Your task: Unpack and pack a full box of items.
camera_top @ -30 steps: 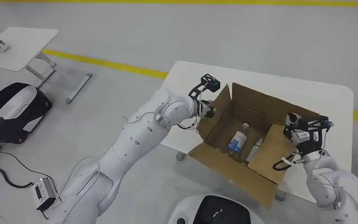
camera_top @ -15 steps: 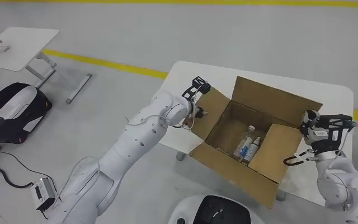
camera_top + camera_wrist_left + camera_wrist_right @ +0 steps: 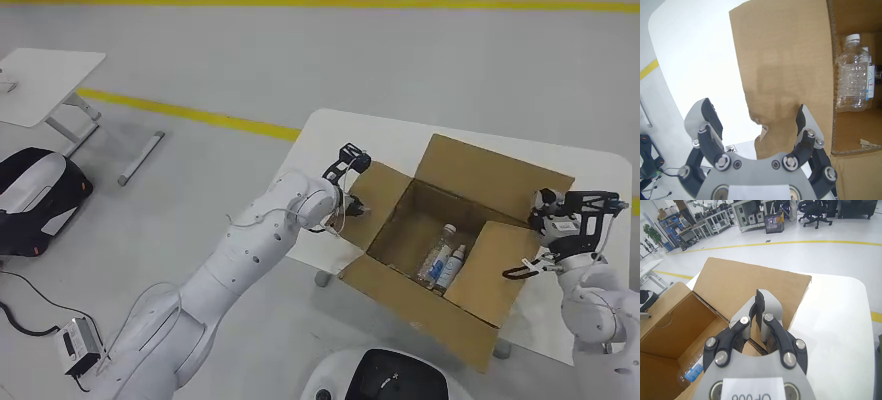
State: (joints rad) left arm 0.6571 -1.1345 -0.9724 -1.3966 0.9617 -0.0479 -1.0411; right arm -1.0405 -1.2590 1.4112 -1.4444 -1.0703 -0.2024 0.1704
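Observation:
An open cardboard box [image 3: 405, 293] stands on the white table [image 3: 350, 135] with its flaps spread out. A clear water bottle [image 3: 433, 256] and a smaller white bottle [image 3: 453, 266] lie side by side on its floor; the left wrist view has the clear bottle [image 3: 851, 75] too. My left gripper [image 3: 753, 110] is open at the torn edge of the left flap [image 3: 783, 62], one finger on each side. In the top view it [image 3: 356, 207] sits at that flap. My right gripper [image 3: 758, 298] is shut with nothing in it, above the box's right rim beside the right flap [image 3: 492, 275].
The box's front flap overhangs the table's near edge. Bare tabletop [image 3: 600, 170] lies behind and right of the box. On the floor to the left are a second small white table [image 3: 45, 85] and a black-and-white device [image 3: 35, 195].
The box's left flap now lies folded outward. The right gripper has drawn back to the right, off the flap. The left gripper has shifted slightly left.

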